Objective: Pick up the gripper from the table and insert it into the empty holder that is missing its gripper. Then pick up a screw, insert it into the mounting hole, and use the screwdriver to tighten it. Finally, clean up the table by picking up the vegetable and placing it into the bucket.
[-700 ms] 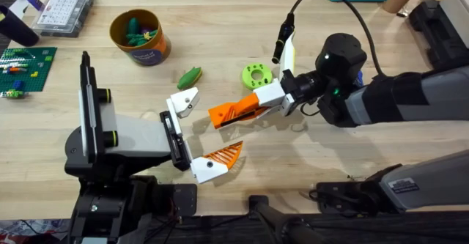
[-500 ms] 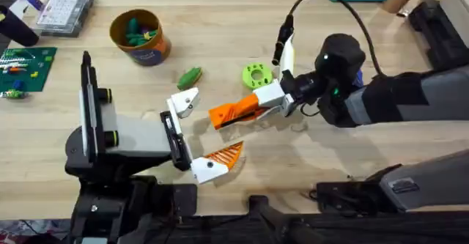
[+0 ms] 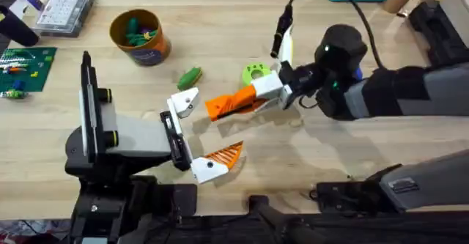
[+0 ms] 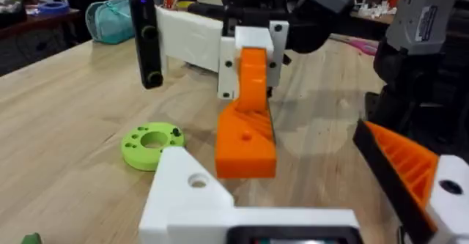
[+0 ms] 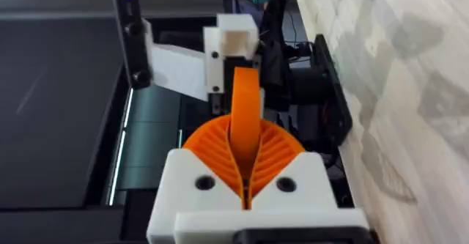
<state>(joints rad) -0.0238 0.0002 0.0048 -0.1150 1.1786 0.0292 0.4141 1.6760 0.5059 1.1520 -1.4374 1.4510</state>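
The gripper [image 3: 229, 105], a loose orange ribbed wedge, hangs well above the table with my right gripper [image 3: 258, 96] shut on its rear end. Its tip points at the holder [image 3: 183, 101], the empty white bracket on my left arm, a short gap away. Seen from the left wrist, the gripper [image 4: 245, 123] hangs just beyond the holder [image 4: 183, 200], whose mounting hole [image 4: 198, 180] faces up. My left gripper [image 3: 209, 130] stands open, its other bracket carrying an orange finger [image 3: 223, 154]. The vegetable [image 3: 190, 76] lies beyond the holder. The bucket [image 3: 139, 37] stands at the far left. I cannot pick out a screw or the screwdriver.
A lime-green ring [image 3: 255, 72] lies just beyond the right gripper. At the far left are a clear parts box [image 3: 62, 9] and a green brick plate [image 3: 26, 68]. Bare table lies between the arms at the front.
My right gripper has carried the orange gripper a little left and away from the front edge, closer to the empty holder. The left arm has not moved.
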